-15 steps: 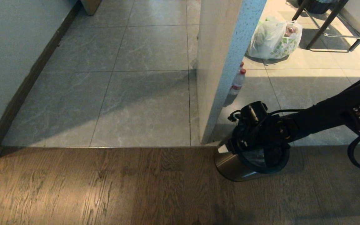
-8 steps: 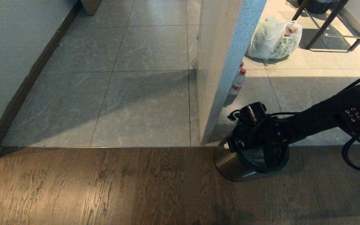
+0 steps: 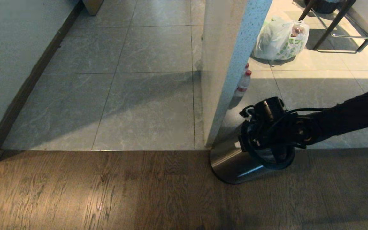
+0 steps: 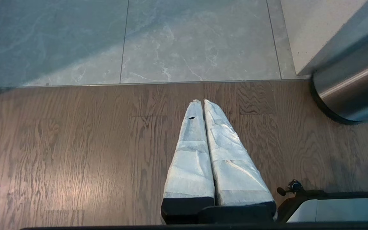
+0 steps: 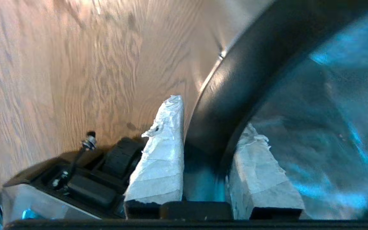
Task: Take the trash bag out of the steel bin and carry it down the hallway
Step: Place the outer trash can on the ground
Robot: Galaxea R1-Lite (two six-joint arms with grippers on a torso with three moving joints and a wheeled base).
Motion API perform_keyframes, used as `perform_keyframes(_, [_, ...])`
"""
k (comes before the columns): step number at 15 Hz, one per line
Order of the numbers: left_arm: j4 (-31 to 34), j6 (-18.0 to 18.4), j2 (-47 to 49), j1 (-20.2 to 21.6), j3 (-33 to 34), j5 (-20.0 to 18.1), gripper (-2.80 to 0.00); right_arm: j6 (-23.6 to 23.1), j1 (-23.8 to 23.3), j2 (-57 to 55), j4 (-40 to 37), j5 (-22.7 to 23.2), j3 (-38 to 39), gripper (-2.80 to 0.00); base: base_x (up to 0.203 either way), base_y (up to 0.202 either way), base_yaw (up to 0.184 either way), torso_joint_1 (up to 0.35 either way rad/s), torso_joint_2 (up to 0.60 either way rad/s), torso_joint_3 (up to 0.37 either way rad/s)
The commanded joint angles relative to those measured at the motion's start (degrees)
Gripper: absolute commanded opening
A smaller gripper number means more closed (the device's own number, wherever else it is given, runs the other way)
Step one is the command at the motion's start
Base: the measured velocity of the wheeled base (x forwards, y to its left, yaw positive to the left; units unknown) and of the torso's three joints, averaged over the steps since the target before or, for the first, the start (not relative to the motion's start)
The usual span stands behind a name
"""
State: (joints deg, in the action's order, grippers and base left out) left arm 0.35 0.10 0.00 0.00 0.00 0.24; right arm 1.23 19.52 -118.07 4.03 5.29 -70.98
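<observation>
Because the trash bag (image 5: 324, 105) folds over the steel bin's (image 3: 232, 163) black rim (image 5: 251, 73), I've clamped my right gripper (image 5: 203, 140) astride both, tilting it. My left gripper (image 4: 201, 105) idles, pressed together, above the wood floor (image 4: 75, 143).

Shiny steel bin (image 3: 232, 163), black rim; perhaps bluish-tinted trash bag (image 5: 324, 121).

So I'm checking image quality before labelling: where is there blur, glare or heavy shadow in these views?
Right wrist view: motion-smeared, the wooden floor streaked, the black rim soft. Head view: sharp, sunlit tiles beside the pillar, its shadow across the grey tiles; the steel bin carries a highlight. Left wrist view: crisp, evenly lit.
</observation>
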Motion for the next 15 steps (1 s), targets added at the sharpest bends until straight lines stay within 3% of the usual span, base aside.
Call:
perform_keyframes(1, [0.0,0.0,-0.1,0.0,0.0,0.0,-2.8,0.0,0.0,7.3,-0.2,0.1,1.4,-2.8,0.0,0.0,0.0,0.0,0.0,0.0])
perform_keyframes(3, [0.0,0.0,-0.1,0.0,0.0,0.0,-2.8,-1.0,0.0,11.1,-0.2,0.1,5.7,-2.8,0.0,0.0,0.0,0.0,0.0,0.0])
perform_keyframes(9, [0.0,0.0,0.0,0.0,0.0,0.0,-2.8,-3.1,0.0,19.9,-1.2,0.0,8.3,-2.8,0.0,0.0,0.0,0.0,0.0,0.0])
perform_keyframes(15, [0.0,0.0,0.0,0.0,0.0,0.0,-2.8,-3.0,0.0,33.7,-11.1,0.5,9.0,-2.8,0.0,0.0,0.0,0.0,0.0,0.0])
